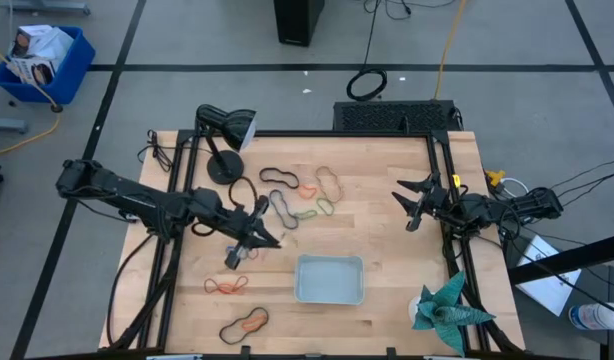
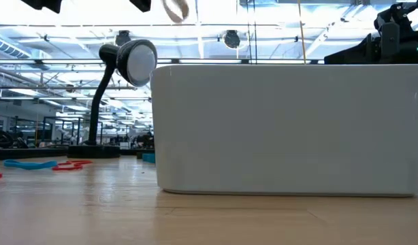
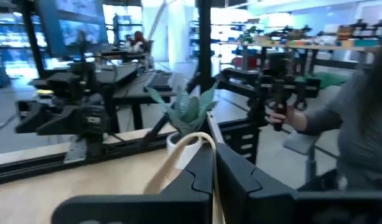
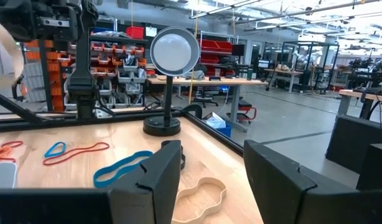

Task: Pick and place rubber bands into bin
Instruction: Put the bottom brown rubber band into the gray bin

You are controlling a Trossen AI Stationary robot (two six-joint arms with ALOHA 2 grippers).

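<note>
My left gripper [image 1: 272, 240] pinched one tan rubber band [image 3: 192, 155] near the one bin [image 1: 329, 279]; about twelve bands [image 1: 302, 200] lay on the table [image 1: 387, 190]. My right gripper [image 1: 407, 205] stood open.

Rubber bands [image 1: 305, 196] lie behind the bin [image 1: 330, 279] (lamp [image 1: 225, 140] farther back).

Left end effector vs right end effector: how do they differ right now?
Grip: the left end effector is shut on a tan rubber band; the right end effector is open and empty.
Place: the left end effector is mid-table, just off the bin's left corner; the right end effector is near the table's right edge.
Shared: both hang above the table, neither over the bin.
</note>
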